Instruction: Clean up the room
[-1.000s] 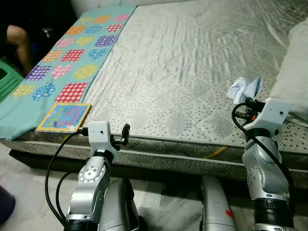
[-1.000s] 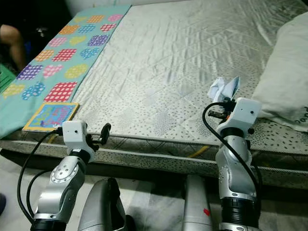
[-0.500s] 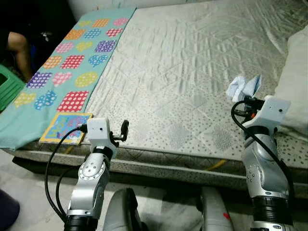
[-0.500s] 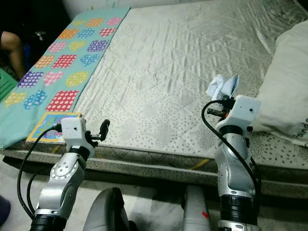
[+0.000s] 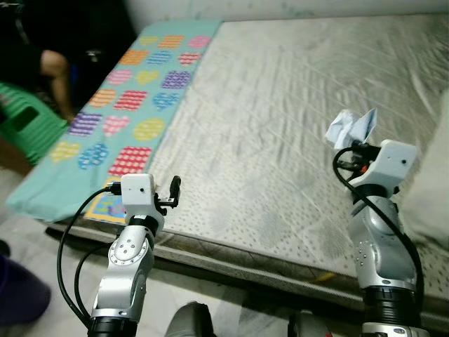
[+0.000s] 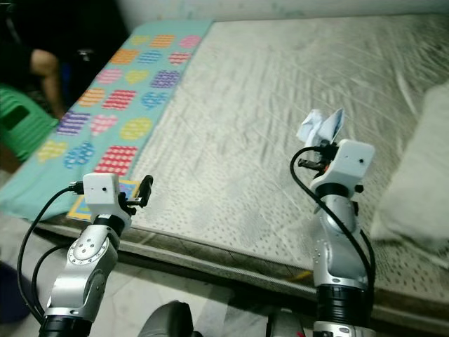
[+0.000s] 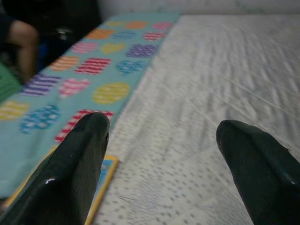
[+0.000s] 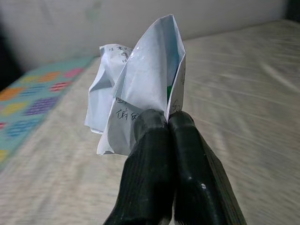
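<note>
— Crumpled paper (image 8: 140, 79): pinched by one lower edge only, raised above the mattress (image 5: 280, 105), clear of its surface. Right gripper (image 8: 168, 123) clamped tight on that edge, black fingers (image 8: 150, 154) pressed together with no gap showing.

— Risk there?

— Thin grip on a loose wad. Likely to slip or tear free with any jolt while turning or walking; once dropped, back on the bed or down on the floor (image 5: 63, 267) at its edge. Purple bin on the floor at far left, so probably some way to carry yet, and more chances to shake it out.

— And the other side?

— Left gripper (image 7: 161, 136) wide open, holding nothing, hovering well above the near edge of the mattress. Directly below and beside it, a colourful book (image 5: 105, 208), partly hidden by the wrist, lying at the end of the teal patterned sheet (image 5: 119, 119). Could be knocked off the edge by a careless swing of that arm.

— Anything else nearby?

— White pillow (image 6: 421, 182) close to the right arm's elbow; could be brushed in a turn, jogging the paper. At far left a person's leg (image 5: 56, 74) beside a green stool (image 5: 24, 126), near enough to call for care when swinging round that way.
</note>
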